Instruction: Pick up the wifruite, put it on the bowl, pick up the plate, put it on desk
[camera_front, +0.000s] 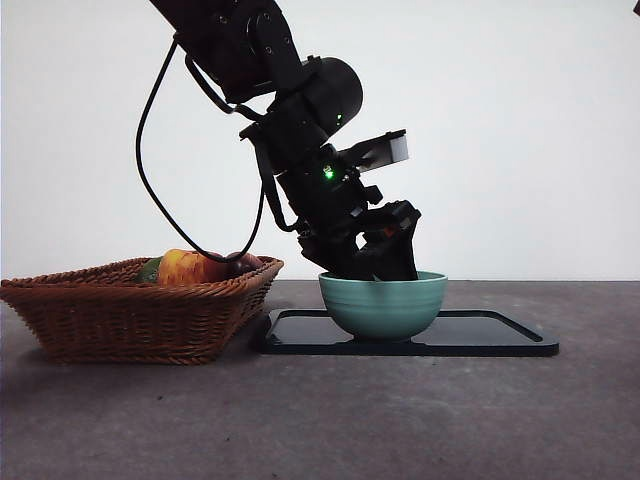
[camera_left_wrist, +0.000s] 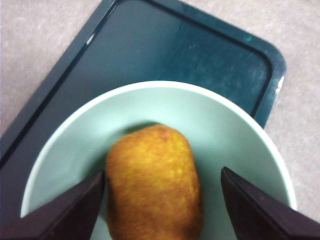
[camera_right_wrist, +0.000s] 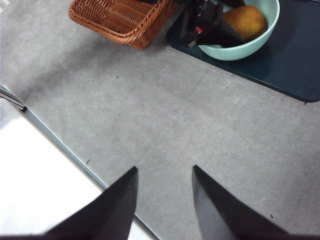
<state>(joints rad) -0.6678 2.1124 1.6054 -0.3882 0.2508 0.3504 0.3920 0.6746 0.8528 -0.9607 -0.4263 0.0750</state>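
The teal-green bowl (camera_front: 383, 300) stands on a flat black tray (camera_front: 500, 336) on the dark grey desk (camera_front: 350, 420). My left gripper (camera_front: 385, 262) reaches down into the bowl. In the left wrist view, its jaws (camera_left_wrist: 162, 200) are open on either side of a brown-yellow oval fruit (camera_left_wrist: 155, 185) lying in the bowl (camera_left_wrist: 200, 100); the right jaw is clear of it. The fruit (camera_right_wrist: 244, 21) and bowl (camera_right_wrist: 240, 50) also show in the right wrist view. My right gripper (camera_right_wrist: 162, 200) is open and empty above the bare desk (camera_right_wrist: 175, 115), away from the bowl.
A brown wicker basket (camera_front: 130, 310) with several fruits (camera_front: 195, 267) stands left of the tray, close to its edge. The basket (camera_right_wrist: 120, 17) and tray (camera_right_wrist: 295, 60) show in the right wrist view. The table's edge (camera_right_wrist: 65, 150) runs near the right gripper.
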